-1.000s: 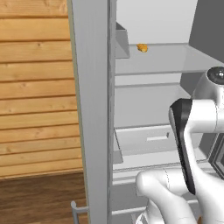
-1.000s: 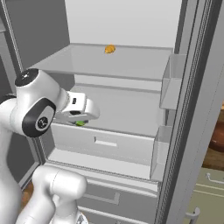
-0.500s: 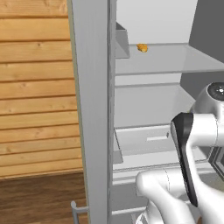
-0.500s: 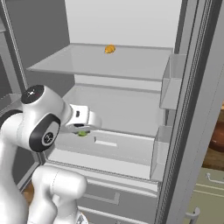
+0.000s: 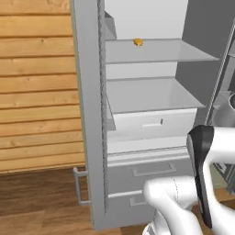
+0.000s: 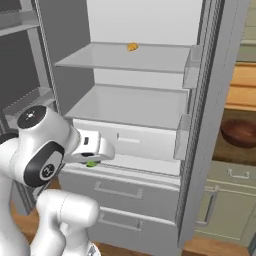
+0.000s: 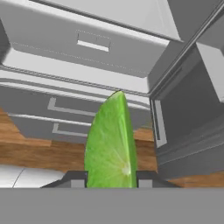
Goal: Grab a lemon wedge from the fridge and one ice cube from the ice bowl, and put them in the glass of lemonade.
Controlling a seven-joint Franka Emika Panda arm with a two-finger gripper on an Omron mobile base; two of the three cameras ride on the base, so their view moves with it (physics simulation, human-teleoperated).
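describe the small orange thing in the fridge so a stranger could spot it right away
Find the open grey fridge and look at its top glass shelf. Toward the back sits a small orange lump, alone on the shelf and the one warm-coloured item among grey-white shelves and drawers.

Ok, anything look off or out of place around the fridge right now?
Nothing is spilled or damaged. The fridge stands open. One oddity: the wedge clamped in the hand is bright green, more lime than lemon. A small orange item sits on the top shelf.
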